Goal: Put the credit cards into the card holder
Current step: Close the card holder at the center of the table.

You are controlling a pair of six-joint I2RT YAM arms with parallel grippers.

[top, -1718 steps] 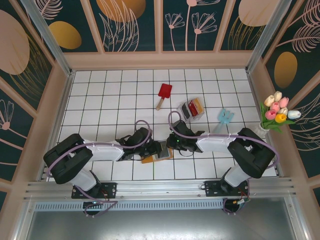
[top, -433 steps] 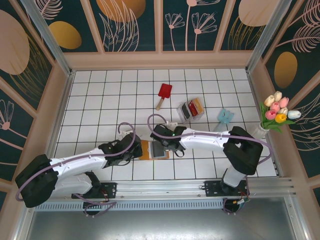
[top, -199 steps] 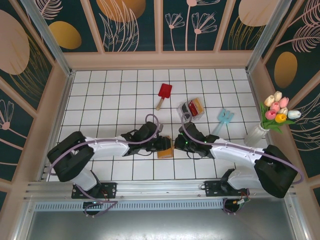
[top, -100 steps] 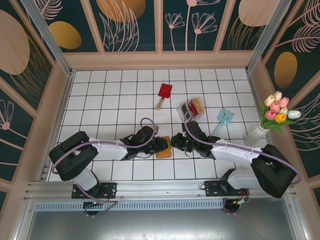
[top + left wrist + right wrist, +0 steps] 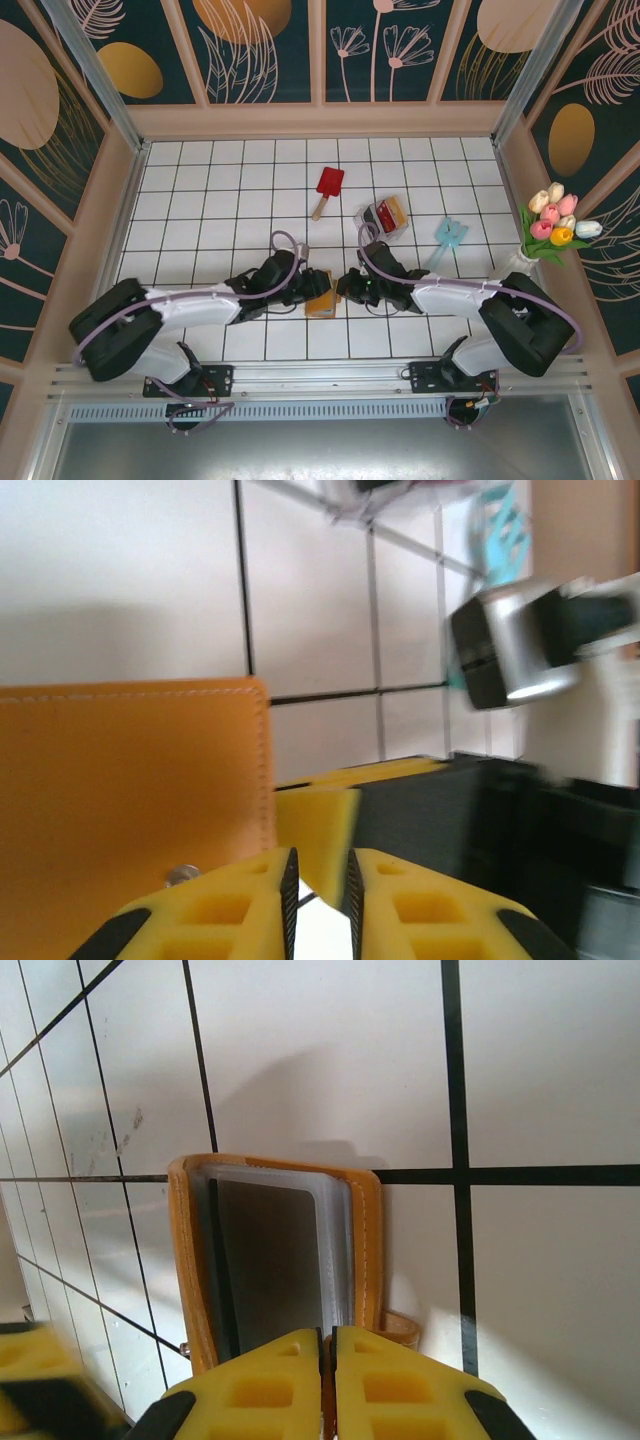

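Starting at the left of the white-tiled tabletop, we see the left arm stretched low across the near tiles, with the left pincer at the left edge of the card holder. From the left wrist, its yellow fingers stand a narrow slot apart with bare tile showing through. The holder's orange stitched cover lies flat just ahead of them and to their left, and a small metal stud sits by the fingertip. The card holder rests on the tabletop a little left of centre, near the front, between the two pincers. Farther back, well apart from it, lies a red paddle with a wooden handle. The right pincer meets the holder from its right side. From the right wrist, its two fingers are pressed together right at the holder's near edge. An edge of the holder is caught between them. In that view the covers stand partly open, with clear sleeves between them and a dark card sitting inside. Farther right and back is a clear box holding credit cards in red and tan. Beyond it lie a small blue thing and, at the right edge, a bunch of tulips.
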